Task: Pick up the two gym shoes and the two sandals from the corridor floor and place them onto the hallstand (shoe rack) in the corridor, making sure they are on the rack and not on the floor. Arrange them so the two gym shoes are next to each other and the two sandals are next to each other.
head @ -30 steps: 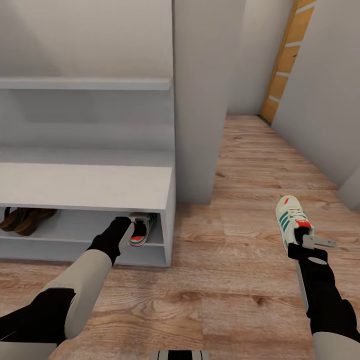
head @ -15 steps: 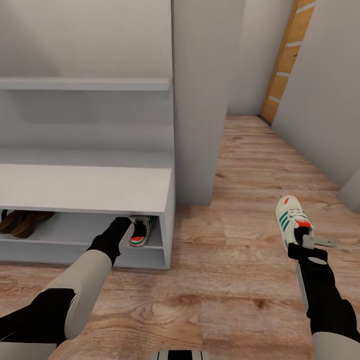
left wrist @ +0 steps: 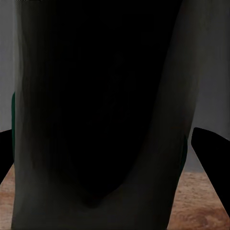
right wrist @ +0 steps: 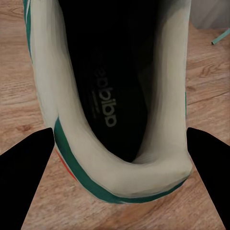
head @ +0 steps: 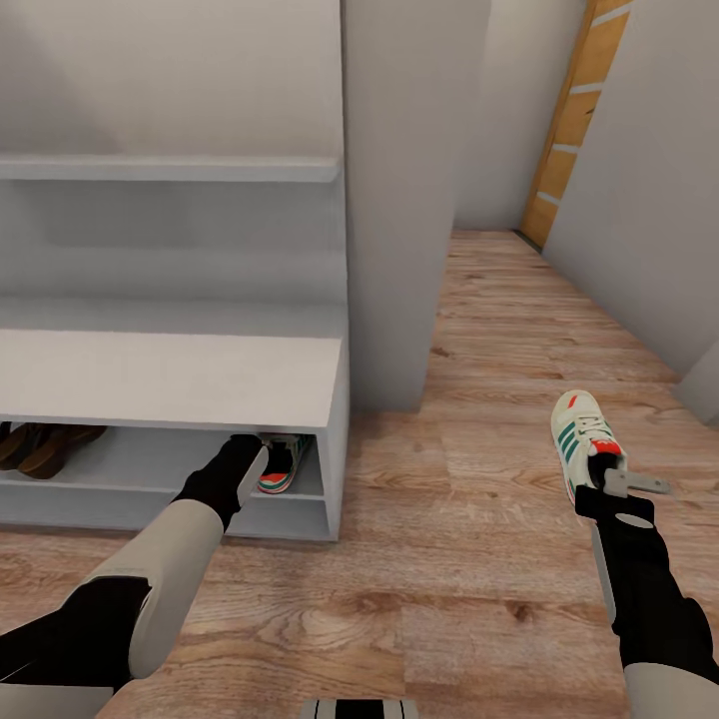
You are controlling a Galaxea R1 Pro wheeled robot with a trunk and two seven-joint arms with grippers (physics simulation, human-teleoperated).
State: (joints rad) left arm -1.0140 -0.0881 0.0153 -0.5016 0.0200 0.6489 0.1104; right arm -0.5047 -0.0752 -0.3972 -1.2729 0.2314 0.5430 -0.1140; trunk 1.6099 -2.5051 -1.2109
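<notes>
Nearest the robot, over the corridor floor (head: 469, 559), the right gripper (head: 605, 477) is clamping the heel of one gym shoe (head: 579, 429), carrying it clear of the planks with its toe pointing away; in the right wrist view the heel collar of that shoe (right wrist: 115, 120) is sitting between the two dark fingers (right wrist: 24, 167). A little farther off, the left gripper (head: 262, 451) is reaching into the upper open tier of the hallstand (head: 180, 374), where the other gym shoe (head: 285, 461) is lying by the right end wall; the left wrist view is showing that shoe's dark opening (left wrist: 96, 120) close up between the fingers, but whether they are pinching it or spread around it I cannot tell. Farther along the same tier, the two sandals (head: 40, 444) are sitting side by side near the left edge of the head view. By my reckoning the job is running well past half: sandals racked together, one sneaker being placed, and the right-hand sneaker waiting to go beside its mate. Beyond, a floating wall shelf (head: 170, 167) is standing bare.
</notes>
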